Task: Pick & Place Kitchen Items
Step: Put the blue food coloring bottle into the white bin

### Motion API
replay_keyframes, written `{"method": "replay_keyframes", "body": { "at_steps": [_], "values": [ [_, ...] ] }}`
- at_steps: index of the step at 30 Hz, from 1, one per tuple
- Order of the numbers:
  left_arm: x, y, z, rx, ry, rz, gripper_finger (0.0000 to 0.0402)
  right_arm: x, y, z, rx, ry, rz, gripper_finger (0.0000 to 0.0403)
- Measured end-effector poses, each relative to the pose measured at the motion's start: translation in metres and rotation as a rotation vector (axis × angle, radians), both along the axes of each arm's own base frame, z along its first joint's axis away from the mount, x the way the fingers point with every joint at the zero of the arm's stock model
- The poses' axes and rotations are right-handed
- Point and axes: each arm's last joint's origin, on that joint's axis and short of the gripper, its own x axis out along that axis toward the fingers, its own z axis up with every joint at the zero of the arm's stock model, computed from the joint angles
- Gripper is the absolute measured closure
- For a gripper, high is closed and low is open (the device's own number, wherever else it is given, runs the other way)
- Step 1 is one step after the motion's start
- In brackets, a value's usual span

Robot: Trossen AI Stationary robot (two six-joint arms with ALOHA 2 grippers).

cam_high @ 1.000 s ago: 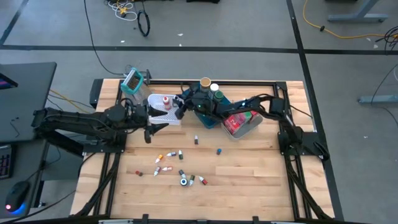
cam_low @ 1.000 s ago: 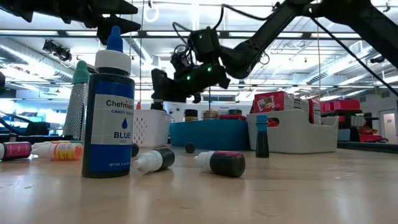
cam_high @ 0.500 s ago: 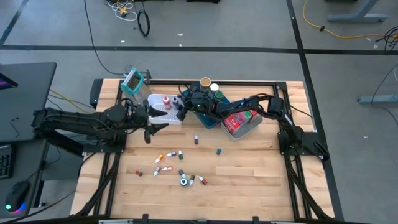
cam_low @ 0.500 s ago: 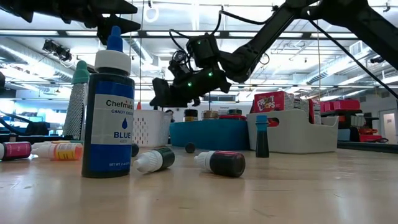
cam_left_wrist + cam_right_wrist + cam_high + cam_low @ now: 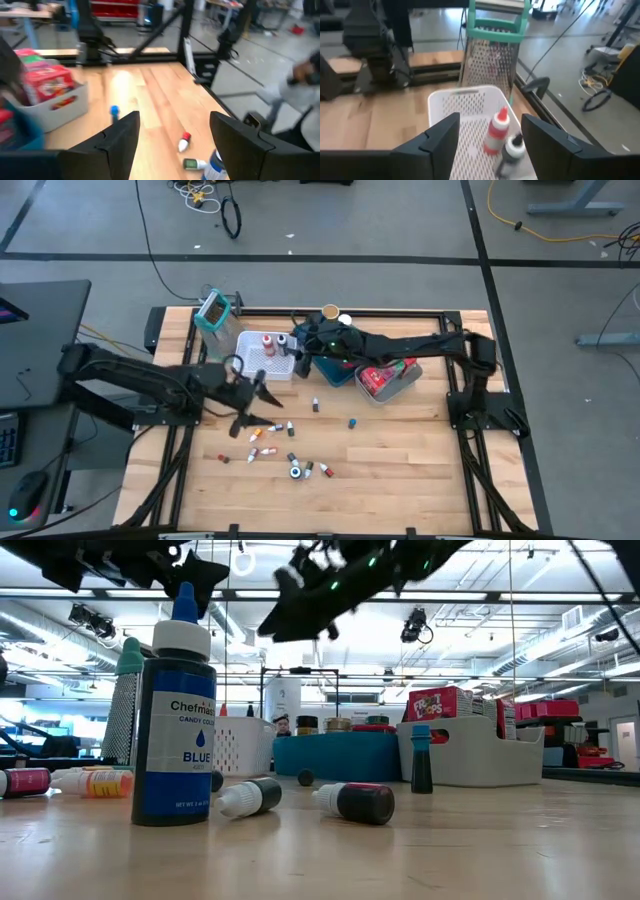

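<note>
Several small bottles (image 5: 285,442) with white, red and black caps lie or stand scattered on the wooden table. A blue-capped one (image 5: 114,112) and a red-capped one (image 5: 184,142) show in the left wrist view. My left gripper (image 5: 258,393) hangs open and empty above the table, just left of the scattered bottles (image 5: 174,120). My right gripper (image 5: 298,348) is open and empty above the right end of the white mesh basket (image 5: 465,102). A red-capped bottle (image 5: 496,131) and a dark-capped bottle (image 5: 512,146) are in the basket.
A teal-framed grater (image 5: 492,50) stands left of the basket. The blue tray (image 5: 330,370) with jars and the grey bin (image 5: 392,380) with red packets sit right of the basket. In the low view a large blue colouring bottle (image 5: 175,740) stands close to the camera.
My right arm has stretched out and its gripper has risen well above the basket. My left gripper has gone toward the table's near edge and a little right, toward the scattered bottles.
</note>
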Motion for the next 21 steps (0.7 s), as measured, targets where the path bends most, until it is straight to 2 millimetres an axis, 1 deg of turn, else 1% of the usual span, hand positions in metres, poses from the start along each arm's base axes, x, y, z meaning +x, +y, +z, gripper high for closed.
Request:
{"method": "replay_keyframes", "body": {
  "at_steps": [3, 7, 14, 21],
  "values": [
    [0.012, -0.013, -0.01, 0.018, -0.001, -0.059, 0.015, -0.011, 0.011, 0.015, 0.001, 0.031, 0.003, 0.0186],
    [0.025, -0.034, -0.023, 0.054, -0.019, -0.147, 0.015, -0.016, 0.025, 0.025, -0.01, 0.031, 0.008, 0.0188],
    [0.039, -0.069, -0.041, 0.02, -0.104, -0.264, 0.015, -0.015, 0.039, 0.025, -0.003, 0.034, 0.036, 0.0188],
    [0.053, -0.094, -0.068, -0.054, -0.043, -0.318, 0.015, -0.014, 0.048, 0.024, 0.059, 0.018, 0.033, 0.0188]
  ]
}}
